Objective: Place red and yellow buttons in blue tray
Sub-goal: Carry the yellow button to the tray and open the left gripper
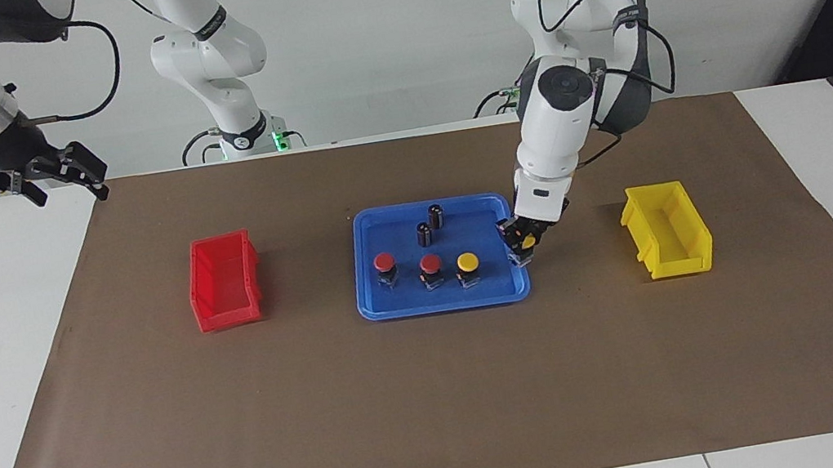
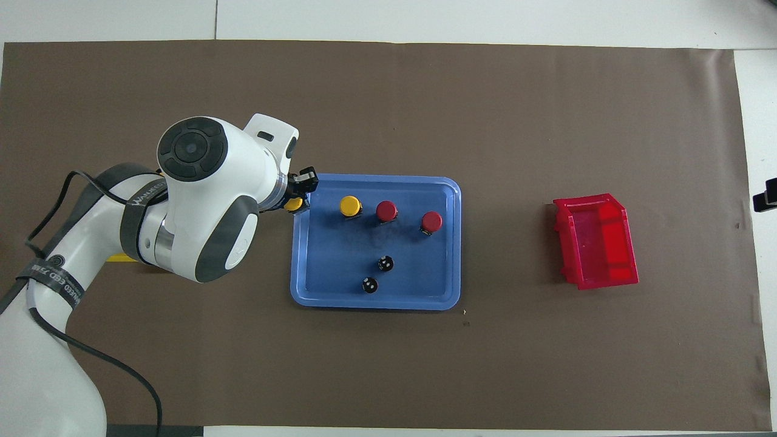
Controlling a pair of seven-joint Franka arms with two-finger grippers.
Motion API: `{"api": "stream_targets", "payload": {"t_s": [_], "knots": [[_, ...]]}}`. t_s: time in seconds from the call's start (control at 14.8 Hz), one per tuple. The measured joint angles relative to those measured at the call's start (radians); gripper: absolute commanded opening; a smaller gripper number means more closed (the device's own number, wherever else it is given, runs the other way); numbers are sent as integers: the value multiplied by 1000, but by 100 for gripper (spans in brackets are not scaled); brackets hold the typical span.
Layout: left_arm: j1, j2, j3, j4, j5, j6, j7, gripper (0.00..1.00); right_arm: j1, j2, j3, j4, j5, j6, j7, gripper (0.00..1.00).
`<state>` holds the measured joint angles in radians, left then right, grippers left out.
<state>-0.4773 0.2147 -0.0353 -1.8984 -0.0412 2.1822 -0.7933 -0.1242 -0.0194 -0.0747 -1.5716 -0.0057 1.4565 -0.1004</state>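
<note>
The blue tray [image 1: 443, 303] [image 2: 376, 304] lies mid-table. In it stand two red buttons [image 1: 384, 263] [image 1: 430, 264] [image 2: 431, 221] [image 2: 386, 210] and one yellow button [image 1: 468, 263] [image 2: 349, 206] in a row. My left gripper [image 1: 523, 241] [image 2: 295, 197] is shut on the second yellow button [image 1: 524, 243] [image 2: 294, 205]. It holds the button low over the tray's rim at the left arm's end. I cannot tell whether the button touches the tray. My right gripper [image 1: 57, 179] waits, open and empty, high over the right arm's end of the table.
Two dark cylinders [image 1: 435, 215] [image 1: 424, 234] [image 2: 385, 263] [image 2: 369, 284] stand in the tray, nearer the robots than the buttons. A small red bin [image 1: 224, 282] [image 2: 598, 241] sits toward the right arm's end. A small yellow bin [image 1: 668, 229] sits toward the left arm's end.
</note>
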Motion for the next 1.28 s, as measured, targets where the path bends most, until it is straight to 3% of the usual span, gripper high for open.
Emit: {"api": "stream_targets", "payload": {"t_s": [0.47, 0.54, 0.67, 0.81, 1.15, 1.21, 1.28], "knots": [[-40, 43, 1, 15, 0, 14, -53, 4, 1, -2, 2, -4, 0, -4, 0, 100], [-41, 56, 1, 15, 0, 24, -54, 14, 1, -2, 2, -4, 0, -4, 0, 100], [-42, 80, 1, 15, 0, 38, -54, 69, 1, -3, 2, -5, 0, -4, 0, 100], [-42, 89, 2, 16, 0, 40, -53, 82, 1, -3, 2, -6, 0, -4, 0, 100], [-41, 76, 10, 50, 0, 5, -52, 84, 1, -4, 2, -7, 0, -4, 0, 100], [-41, 68, 13, 62, 0, -15, -52, 100, 1, -4, 2, -7, 0, -4, 0, 100], [-39, 55, 18, 75, 0, -45, -52, 100, 1, -4, 2, -7, 0, -4, 0, 100]]}}
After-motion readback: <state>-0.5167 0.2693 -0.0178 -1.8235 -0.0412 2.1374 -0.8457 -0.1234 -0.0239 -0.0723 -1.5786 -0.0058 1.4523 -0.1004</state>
